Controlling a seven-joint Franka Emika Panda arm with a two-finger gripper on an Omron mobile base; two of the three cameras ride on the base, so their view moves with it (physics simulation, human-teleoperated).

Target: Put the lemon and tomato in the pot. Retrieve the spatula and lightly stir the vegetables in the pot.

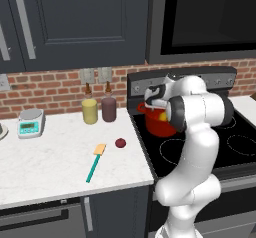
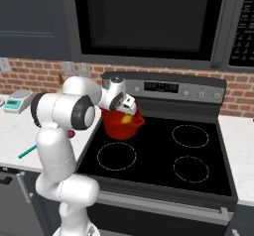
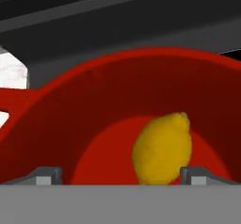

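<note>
The red pot [image 1: 156,126] stands on the stove's back left burner, partly hidden by my arm. The yellow lemon [image 3: 162,150] lies free on the pot's floor [image 3: 103,143], and also shows inside the pot [image 2: 120,127] as a yellow patch, the lemon [image 2: 127,119]. My gripper [image 3: 121,176] hangs open just above the pot's mouth, its fingertips [image 3: 45,174] wide apart with nothing between them. The dark red tomato [image 1: 120,143] rests on the white counter left of the stove. The teal spatula [image 1: 95,163] lies beside it, pale-orange blade toward the wall.
A pale-yellow bottle [image 1: 90,110] and a maroon bottle [image 1: 109,107] stand by the brick wall. A kitchen scale [image 1: 31,122] sits at the counter's left. The black stove top [image 2: 191,168] has bare burners. A dark microwave [image 2: 149,17] hangs overhead.
</note>
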